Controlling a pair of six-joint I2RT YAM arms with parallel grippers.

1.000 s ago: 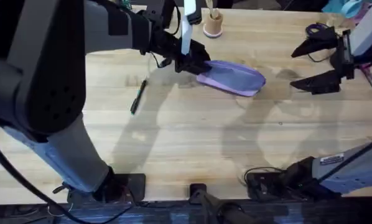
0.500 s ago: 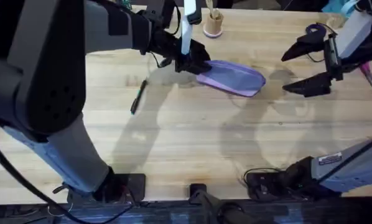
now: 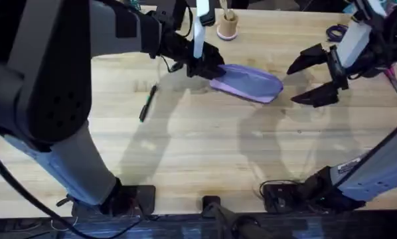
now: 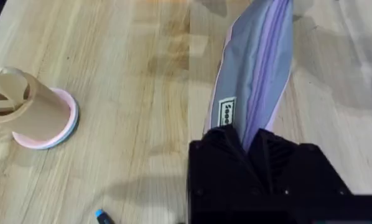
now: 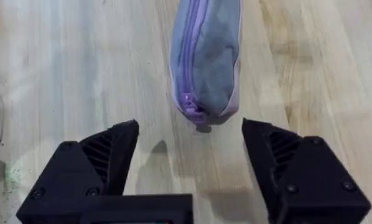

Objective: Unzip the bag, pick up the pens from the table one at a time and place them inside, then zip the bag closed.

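Your left end effector (image 3: 208, 70) is clamped on the 9 o'clock end of the bag (image 3: 248, 82), which lies on the counter (image 3: 205, 139). Your right end effector (image 3: 311, 76) hangs spread wide at the bag's 3 o'clock end, not touching. 1 pen (image 3: 147, 103) lies toward 9 o'clock.

Matt cloth bag (image 3: 248, 82), grainy wooden table (image 3: 205, 146)

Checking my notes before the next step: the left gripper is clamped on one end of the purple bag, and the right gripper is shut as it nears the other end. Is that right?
Not quite. The right gripper is open, not shut: the right wrist view shows its fingers spread wide, short of the bag. The left gripper is indeed clamped on the bag's other end.
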